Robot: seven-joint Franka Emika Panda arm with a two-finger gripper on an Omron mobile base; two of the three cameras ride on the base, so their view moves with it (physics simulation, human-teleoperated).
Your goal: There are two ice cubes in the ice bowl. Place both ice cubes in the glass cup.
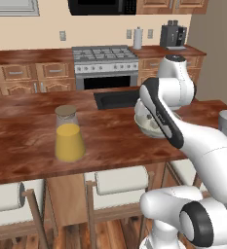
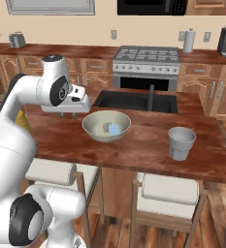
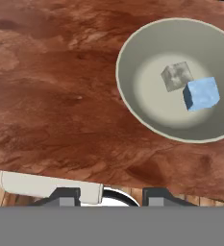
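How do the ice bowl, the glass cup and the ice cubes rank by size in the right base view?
1. Ice bowl, widest.
2. Glass cup, clearly smaller.
3. Ice cubes, tiny; the two look alike in size, so I won't rank them.

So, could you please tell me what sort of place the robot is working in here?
A home kitchen, rendered rather than real: a gas stove along the back wall, a sink set in the wooden island counter, and stools tucked under it.
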